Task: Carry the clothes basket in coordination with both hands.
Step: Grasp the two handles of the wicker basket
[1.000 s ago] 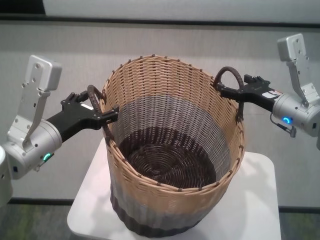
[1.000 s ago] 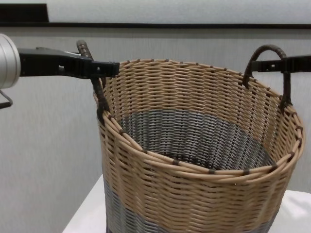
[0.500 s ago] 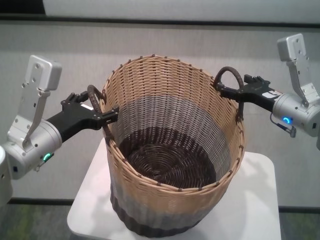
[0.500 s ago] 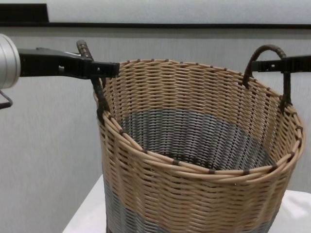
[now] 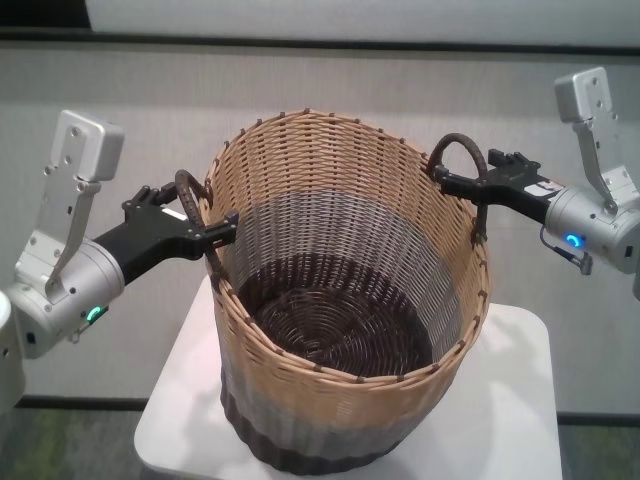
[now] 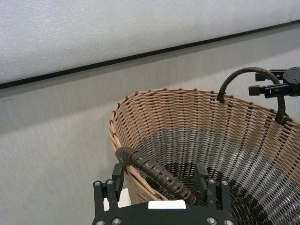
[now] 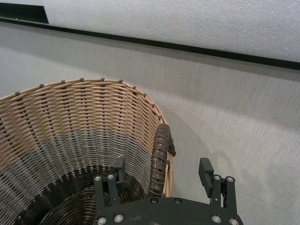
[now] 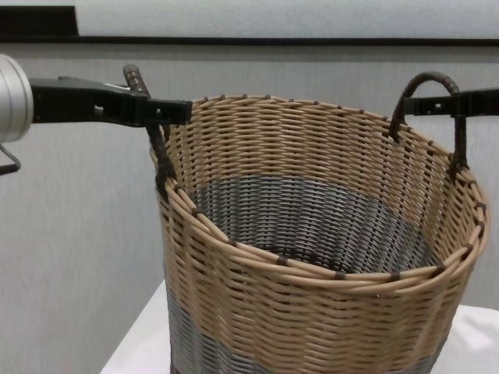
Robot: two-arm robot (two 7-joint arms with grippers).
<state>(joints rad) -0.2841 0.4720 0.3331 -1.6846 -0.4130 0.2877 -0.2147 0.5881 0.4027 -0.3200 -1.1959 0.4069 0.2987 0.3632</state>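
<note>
Nothing moved; wrist views show fingers (image 6: 202, 176) straddling handles (image 7: 159, 159).

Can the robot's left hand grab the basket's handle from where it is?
Probably yes: the left gripper is open with the handle already lying between its fingers, and nothing blocks it.
</note>
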